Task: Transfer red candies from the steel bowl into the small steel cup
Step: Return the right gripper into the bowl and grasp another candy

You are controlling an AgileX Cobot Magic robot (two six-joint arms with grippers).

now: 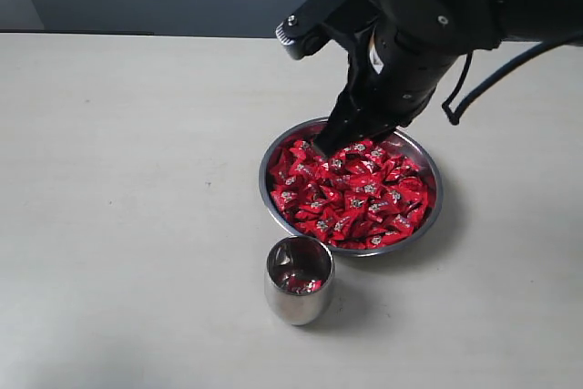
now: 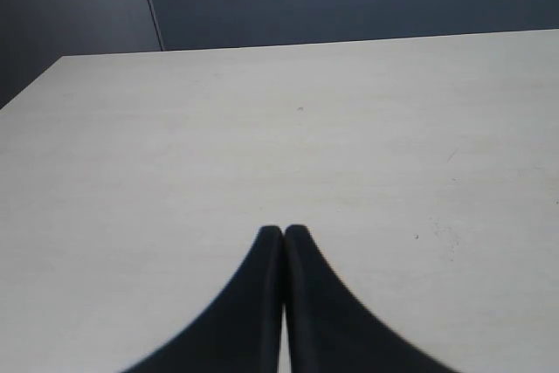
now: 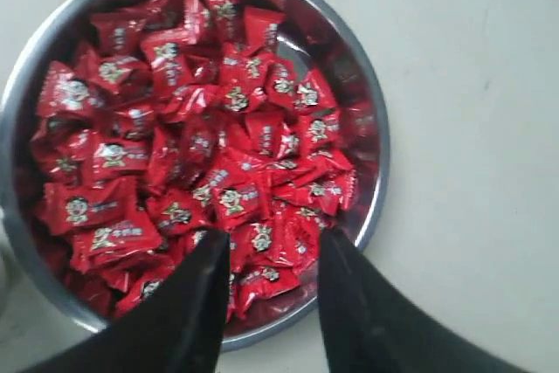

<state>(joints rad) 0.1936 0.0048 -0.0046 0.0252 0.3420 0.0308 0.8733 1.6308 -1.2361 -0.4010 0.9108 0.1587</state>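
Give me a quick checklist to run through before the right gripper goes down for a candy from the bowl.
1. Jaws of the right gripper open: ok, they stand apart.
2. Aim over the red candies: ok, the gripper hangs above the heap in the steel bowl.
3. One candy lined up alone between the jaws: cannot tell, the heap is tightly packed.
4. The small steel cup upright with its mouth free: ok, it stands near the bowl.
5. The left gripper out of the way: ok, shut, with only the table in its view.
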